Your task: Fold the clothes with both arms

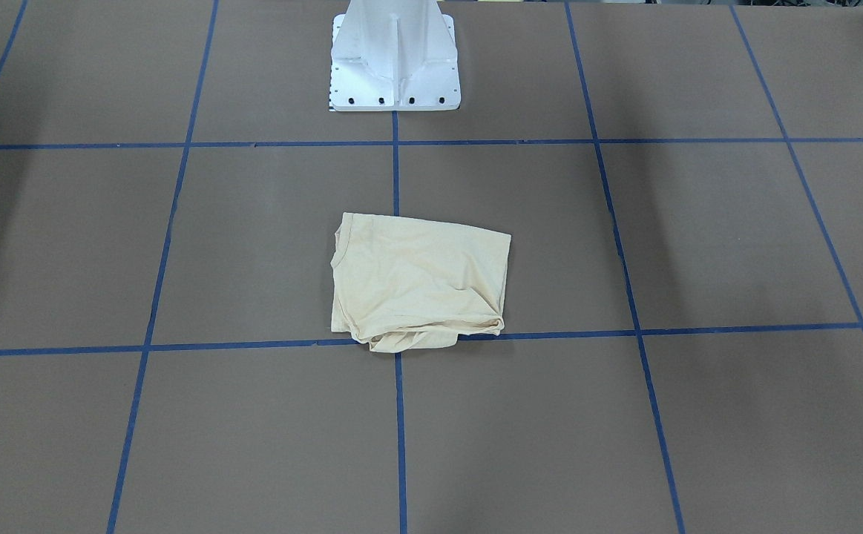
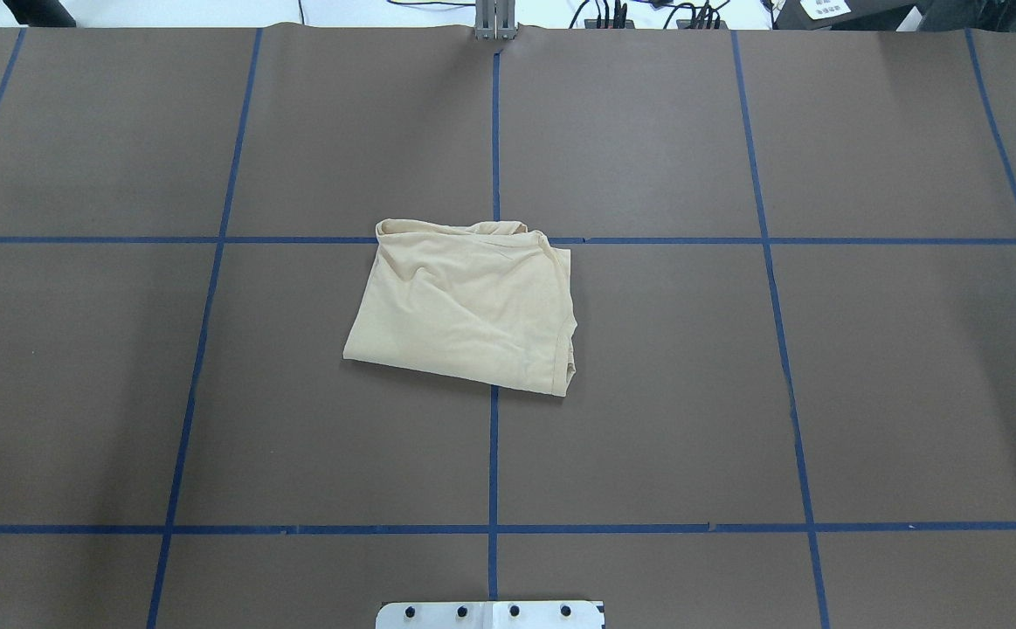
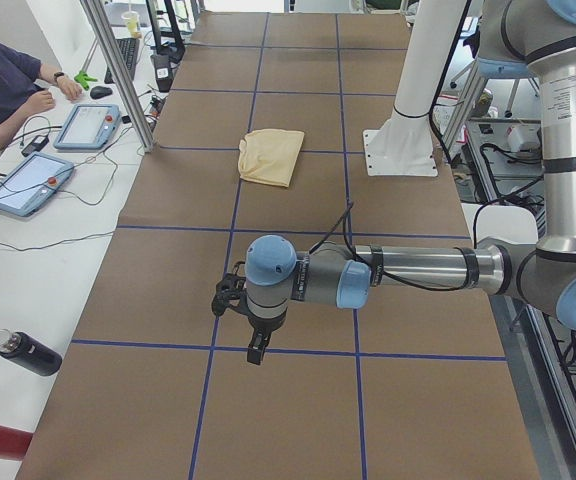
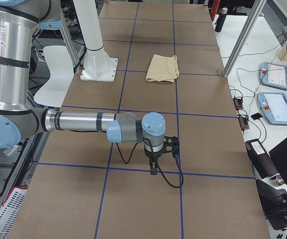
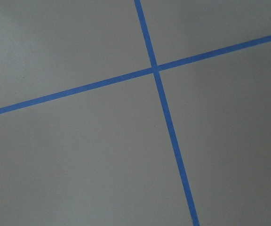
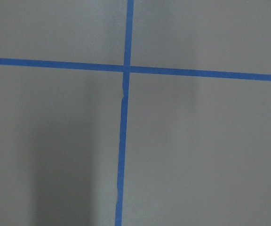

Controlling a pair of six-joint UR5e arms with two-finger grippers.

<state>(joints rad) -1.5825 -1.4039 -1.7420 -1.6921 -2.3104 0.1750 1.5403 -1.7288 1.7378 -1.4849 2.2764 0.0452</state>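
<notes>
The clothes are one pale cream-yellow shirt lying folded into a rough rectangle at the table's middle, over a crossing of blue tape lines. It also shows far off in the side views. Neither arm touches it. My left gripper hangs over the table far towards my left end, pointing down. My right gripper hangs the same way far towards my right end. Both show only in the side views, so I cannot tell whether they are open or shut. The wrist views hold only brown table and tape.
The white pedestal base stands behind the shirt. Blue tape lines grid the brown table. A person sits at a side desk with tablets. Bottles stand there too.
</notes>
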